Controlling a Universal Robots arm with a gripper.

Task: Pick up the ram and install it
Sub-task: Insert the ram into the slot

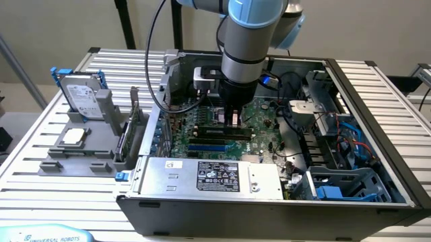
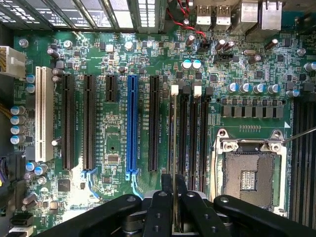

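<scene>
We have the gripper (image 2: 174,207) low inside the open computer case (image 1: 377,151), right above the motherboard (image 2: 118,54). Its fingers (image 2: 159,210) are nearly closed on the ram (image 2: 174,163), which we see edge-on as a thin stick standing between them. In the wrist view the ram lies along one of the black memory slots (image 2: 186,133), just beside the blue slot (image 2: 132,123) and the empty processor socket (image 2: 249,170). We judge that the pick-up is done and the installing step is in hand. Whether the ram already sits in the slot, we cannot tell. The next move calls for exact alignment with the slot and a straight, even push.
</scene>
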